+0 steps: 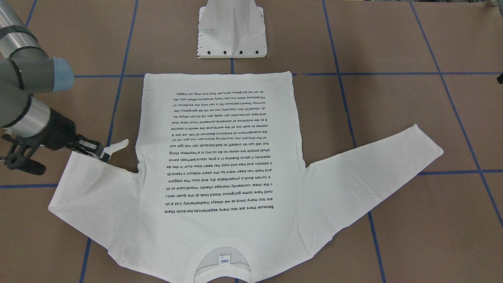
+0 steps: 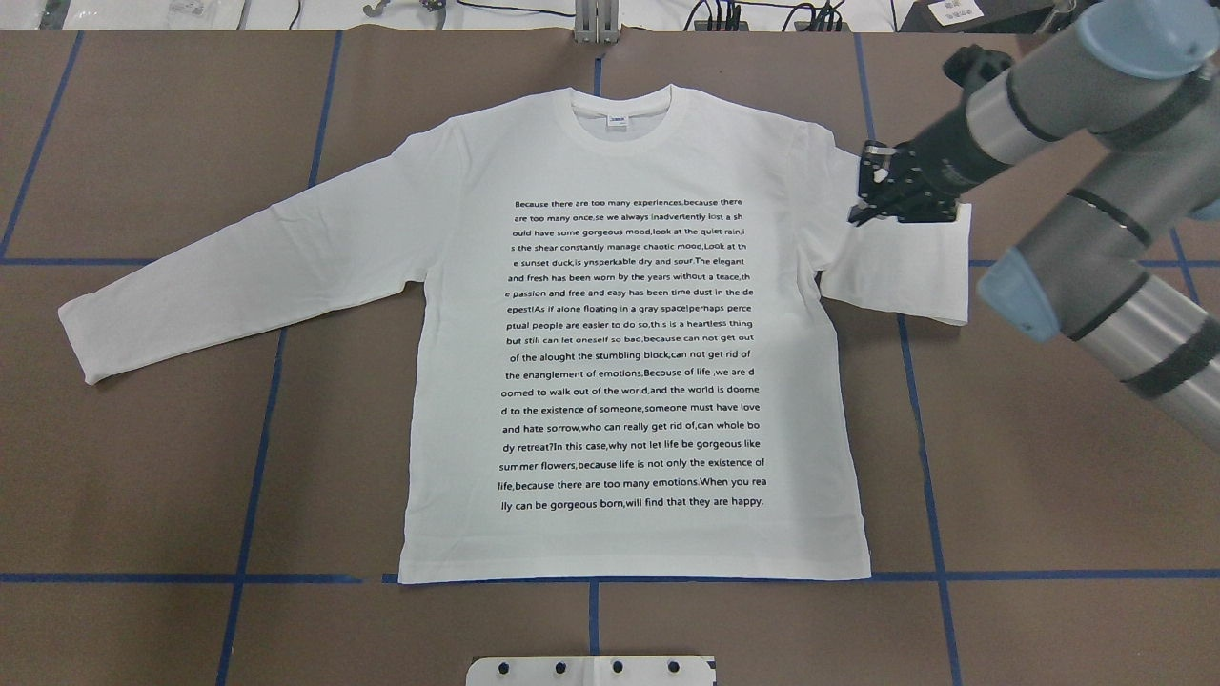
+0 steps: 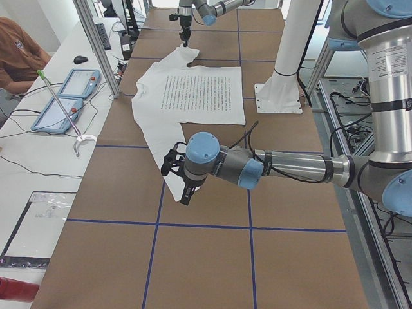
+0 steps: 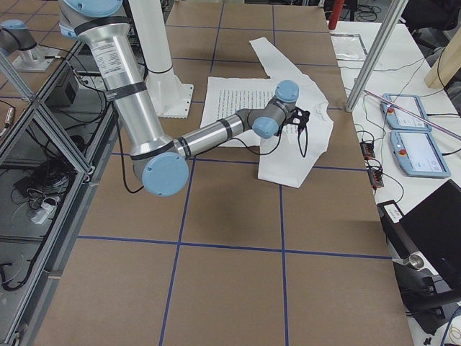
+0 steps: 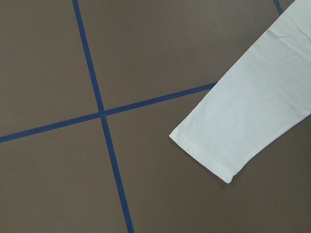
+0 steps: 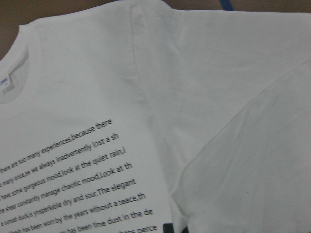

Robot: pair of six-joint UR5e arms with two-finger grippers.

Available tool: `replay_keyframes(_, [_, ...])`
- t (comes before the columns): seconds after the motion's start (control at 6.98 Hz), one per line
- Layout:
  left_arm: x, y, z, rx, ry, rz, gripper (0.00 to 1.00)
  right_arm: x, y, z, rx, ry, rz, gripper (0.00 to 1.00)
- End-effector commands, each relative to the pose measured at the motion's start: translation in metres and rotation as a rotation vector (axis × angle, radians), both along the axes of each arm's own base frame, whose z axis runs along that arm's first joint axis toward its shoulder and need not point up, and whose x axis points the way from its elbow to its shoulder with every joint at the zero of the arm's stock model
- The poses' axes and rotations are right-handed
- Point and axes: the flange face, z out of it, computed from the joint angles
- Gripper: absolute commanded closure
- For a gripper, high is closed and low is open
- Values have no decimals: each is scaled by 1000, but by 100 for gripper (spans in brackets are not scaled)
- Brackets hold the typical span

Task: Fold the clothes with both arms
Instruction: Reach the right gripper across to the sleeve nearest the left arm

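Observation:
The white long-sleeved T-shirt [image 2: 629, 333] lies flat on the table, text side up, collar [image 2: 620, 119] away from the robot. My right gripper [image 2: 865, 205] is shut on the end of the shirt's right sleeve [image 2: 905, 272], which is doubled back toward the shoulder. In the front-facing view the right gripper [image 1: 105, 154] shows a bit of cuff sticking out. The other sleeve [image 2: 191, 276] lies stretched out flat. My left gripper [image 3: 185, 192] hangs above that sleeve's cuff [image 5: 218, 150], apart from it; I cannot tell whether it is open or shut.
The white pedestal base [image 1: 232, 31] stands just behind the shirt's hem. Blue tape lines [image 2: 267, 400] cross the brown table. A side table with tablets [image 3: 64, 96] and a seated person [image 3: 19, 51] lie beyond the collar side.

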Motion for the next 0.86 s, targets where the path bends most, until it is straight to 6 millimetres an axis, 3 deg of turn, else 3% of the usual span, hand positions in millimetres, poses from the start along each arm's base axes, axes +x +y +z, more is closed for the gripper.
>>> replay_keyframes(0.0, [0,-1,-2,15,1,0,0,-129,-14,-121,14,-19,140,100])
replay_keyframes(0.14, [0,0,-2,15,1,0,0,-195,-2,-177,56,-25,144,100])
replay_keyframes(0.29, [0,0,-1,16,1,0,0,-234,7,-217,91,-25,166,100])
replay_keyframes(0.57, [0,0,0,13,1,0,0,-286,32,-245,119,-16,157,100])
replay_keyframes(0.72, [0,0,0,13,1,0,0,-306,49,-242,148,-38,158,100])
